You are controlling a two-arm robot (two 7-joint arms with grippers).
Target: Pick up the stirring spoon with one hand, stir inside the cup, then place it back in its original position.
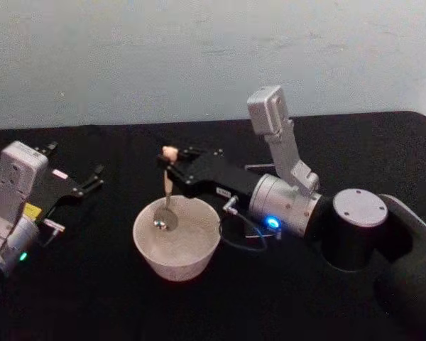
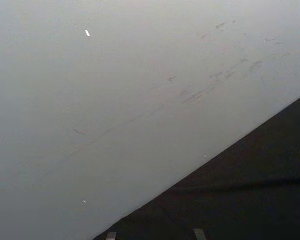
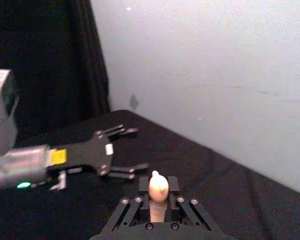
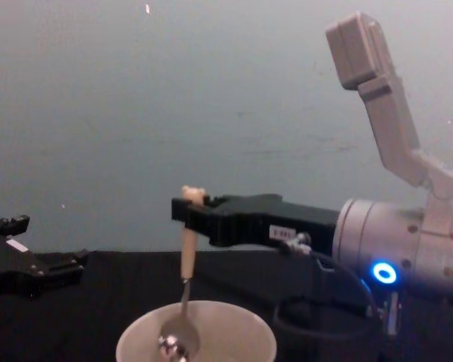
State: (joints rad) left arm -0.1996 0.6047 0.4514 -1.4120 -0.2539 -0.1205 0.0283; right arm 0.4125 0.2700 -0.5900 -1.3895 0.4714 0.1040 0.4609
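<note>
Overhead (head view), right gripper (image 1: pixel 172 163): pinches the stirring spoon (image 1: pixel 167 190) near its bear head, above the cup (image 1: pixel 179 257).
Right wrist view, left gripper (image 3: pixel 132 150): fingers spread, empty.
Chest view, stirring spoon: bowl inside the cup, handle nearly upright.

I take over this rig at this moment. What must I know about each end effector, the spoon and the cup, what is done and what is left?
Right end effector: shut on the stirring spoon, holding it about upright over the cup, with its silver bowl down inside the cup.
Left end effector: open, holds nothing, parked on the robot's left, apart from the cup.
Done: spoon picked up and lowered into the cup.
Left: finish stirring, then return the spoon to its original position and release it.
</note>
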